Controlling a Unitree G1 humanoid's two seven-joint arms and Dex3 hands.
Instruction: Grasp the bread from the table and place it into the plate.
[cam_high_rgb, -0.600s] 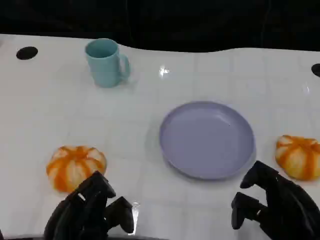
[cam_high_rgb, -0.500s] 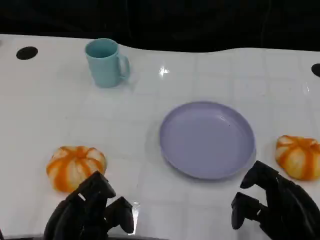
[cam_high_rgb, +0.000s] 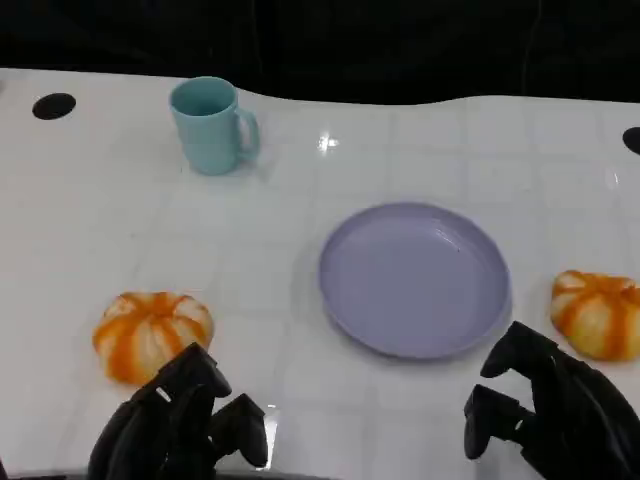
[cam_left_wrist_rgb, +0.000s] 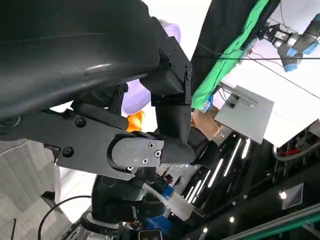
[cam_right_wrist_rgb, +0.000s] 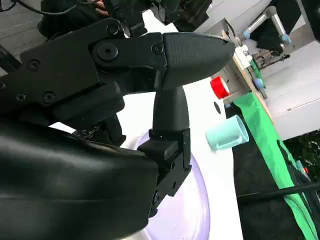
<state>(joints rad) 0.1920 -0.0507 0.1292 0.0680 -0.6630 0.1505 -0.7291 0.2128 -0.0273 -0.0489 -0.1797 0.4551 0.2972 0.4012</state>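
Nothing has shifted since the earlier frames. One bread (cam_high_rgb: 152, 334) lies on the counter (cam_high_rgb: 120, 230) just beyond the left hand (cam_high_rgb: 178, 425); another bread (cam_high_rgb: 596, 313) sits right of the plate (cam_high_rgb: 415, 279), near the right hand (cam_high_rgb: 545, 410). Both hands hold nothing, fingers loosely curled and apart. Reaching seems not yet begun; next, a hand must close over a bread. Both hands are cut off by the frame's lower edge. A teal mug (cam_high_rgb: 212, 125) stands far back.

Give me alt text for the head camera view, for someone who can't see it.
An empty lavender plate sits on a white table between two orange-and-white striped bread rolls, the left bread and the right bread. The robot's black left hand and right hand hover at the near edge, holding nothing. A teal mug stands farther back.
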